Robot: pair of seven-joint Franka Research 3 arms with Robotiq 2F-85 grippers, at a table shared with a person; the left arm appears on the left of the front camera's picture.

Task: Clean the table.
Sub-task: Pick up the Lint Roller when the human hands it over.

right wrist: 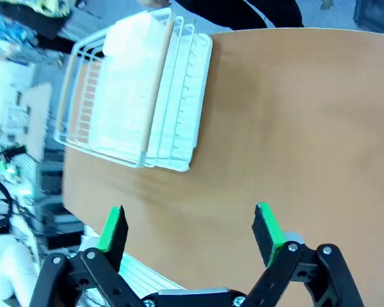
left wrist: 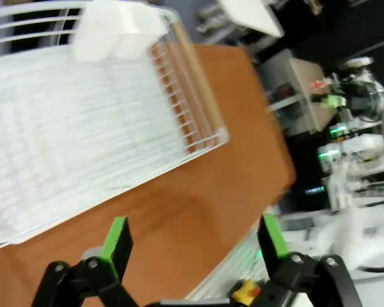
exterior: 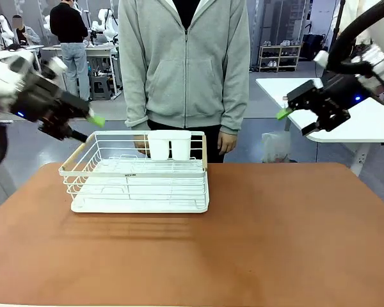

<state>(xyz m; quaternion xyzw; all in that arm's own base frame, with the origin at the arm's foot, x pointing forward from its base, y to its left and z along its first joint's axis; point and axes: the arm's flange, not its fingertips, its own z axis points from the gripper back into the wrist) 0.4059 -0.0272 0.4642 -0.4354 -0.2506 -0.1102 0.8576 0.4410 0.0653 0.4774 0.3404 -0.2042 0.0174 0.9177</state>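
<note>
My left fingers and right fingers both hang wide open and empty, clear of the bench. A white rack sits on it, toward my left.

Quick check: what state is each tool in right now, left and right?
Left tool: open, holding nothing.
Right tool: open, holding nothing.

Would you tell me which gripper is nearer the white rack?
The left gripper, up over the rack's near side; the right gripper hangs well apart from it.
</note>
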